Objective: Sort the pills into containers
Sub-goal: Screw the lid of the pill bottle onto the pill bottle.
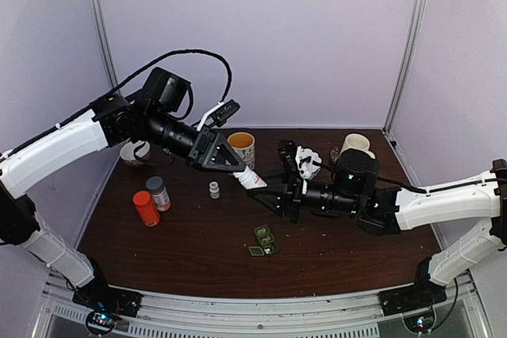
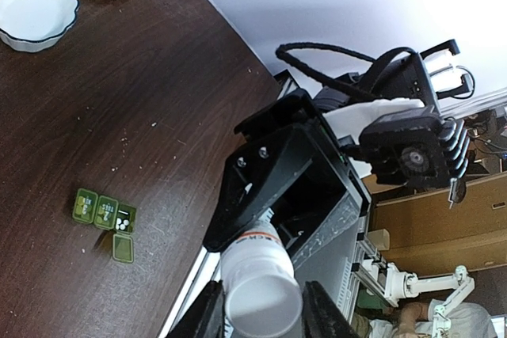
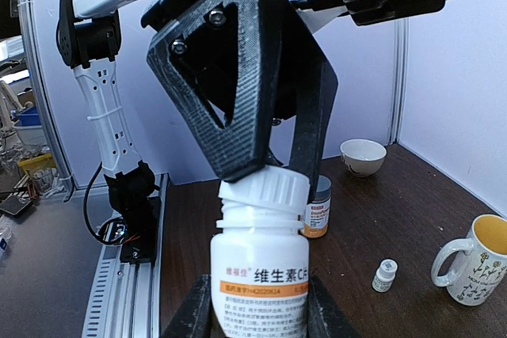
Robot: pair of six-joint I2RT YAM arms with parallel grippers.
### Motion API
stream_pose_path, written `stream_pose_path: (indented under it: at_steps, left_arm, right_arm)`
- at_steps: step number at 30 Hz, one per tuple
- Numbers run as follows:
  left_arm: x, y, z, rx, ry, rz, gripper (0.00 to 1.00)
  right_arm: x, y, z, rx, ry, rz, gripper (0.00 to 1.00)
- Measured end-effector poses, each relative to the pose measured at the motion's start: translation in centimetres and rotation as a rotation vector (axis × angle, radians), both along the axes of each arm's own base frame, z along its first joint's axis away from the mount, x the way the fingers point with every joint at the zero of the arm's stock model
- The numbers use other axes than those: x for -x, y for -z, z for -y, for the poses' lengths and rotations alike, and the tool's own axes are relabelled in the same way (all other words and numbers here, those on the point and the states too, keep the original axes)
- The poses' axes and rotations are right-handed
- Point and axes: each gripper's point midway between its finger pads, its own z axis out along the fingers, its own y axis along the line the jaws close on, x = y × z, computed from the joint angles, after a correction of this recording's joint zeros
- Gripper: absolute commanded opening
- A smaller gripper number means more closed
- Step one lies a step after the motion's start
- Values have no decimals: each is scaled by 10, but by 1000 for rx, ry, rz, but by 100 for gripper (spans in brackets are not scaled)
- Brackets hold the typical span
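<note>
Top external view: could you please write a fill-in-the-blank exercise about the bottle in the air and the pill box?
1. The white bottle is gripped by its body in the ___ tool.
2. The left tool sits around its ___.
3. The pill box below them is dark ___.
Missing words: right; cap; green.

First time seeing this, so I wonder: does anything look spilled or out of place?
Nothing serious. The green pill box sits with one lid flipped open, white pills inside. Faint white specks dot the table nearby, too small to identify. The white bottle hangs in mid-air between the left fingers and right fingers.
</note>
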Motion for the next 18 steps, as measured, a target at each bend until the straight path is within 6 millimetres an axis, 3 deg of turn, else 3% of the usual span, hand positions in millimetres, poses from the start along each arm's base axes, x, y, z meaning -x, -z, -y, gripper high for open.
stream_pose_path:
  at_steps: [18]
  left_arm:
    - [-17, 7, 6, 6, -112, -60, 31]
  right_arm:
    - [-19, 7, 4, 20, 125, -10, 0]
